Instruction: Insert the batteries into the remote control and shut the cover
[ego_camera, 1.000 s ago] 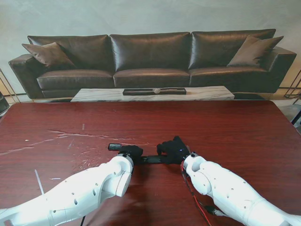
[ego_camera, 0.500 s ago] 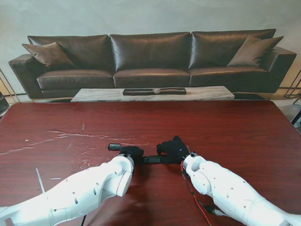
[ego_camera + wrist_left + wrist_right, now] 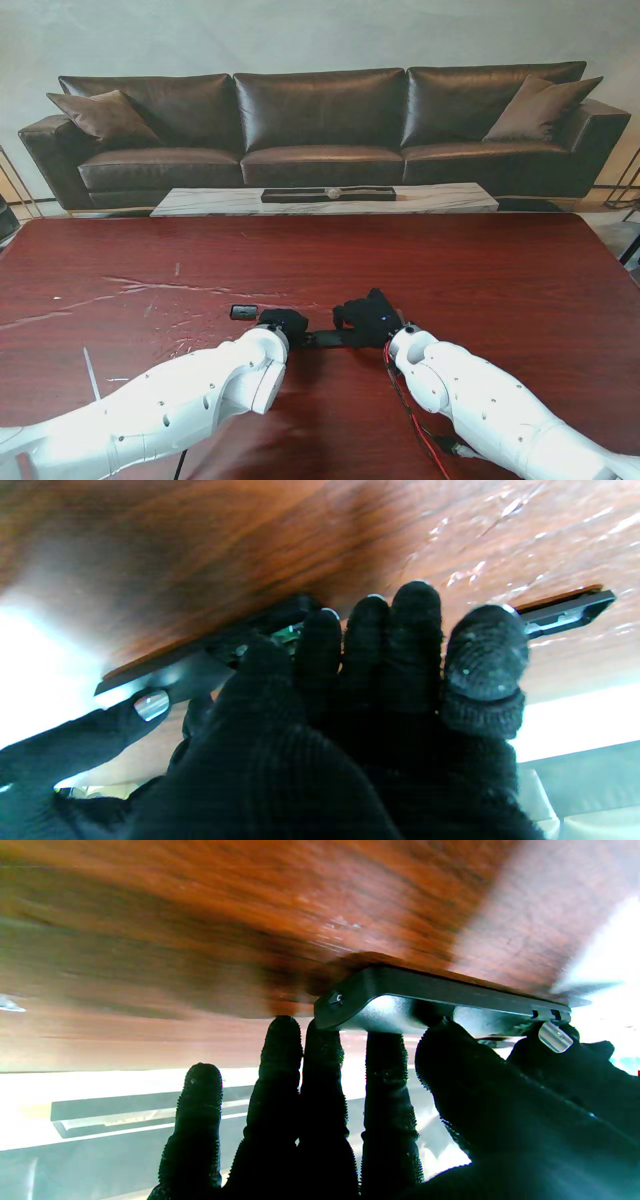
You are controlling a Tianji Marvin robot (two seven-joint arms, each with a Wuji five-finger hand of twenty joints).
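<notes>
I see the slim black plastic remote control point(image 3: 322, 338) lying on the dark red wooden surface point(image 3: 480, 280) near me, between both hands. My right hand point(image 3: 368, 318) holds its right end, fingers point(image 3: 384, 1080) curled round it (thumb on top), while my left hand point(image 3: 283, 323) presses closed fingers point(image 3: 415, 630) on its left end. A small black flat cover point(image 3: 243, 312) lies just left.

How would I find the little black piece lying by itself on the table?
Start at the big red-brown table. Find the robot's two black-gloved hands on the remote. The small black piece, probably the battery cover, lies left of them, untouched, alone.
</notes>
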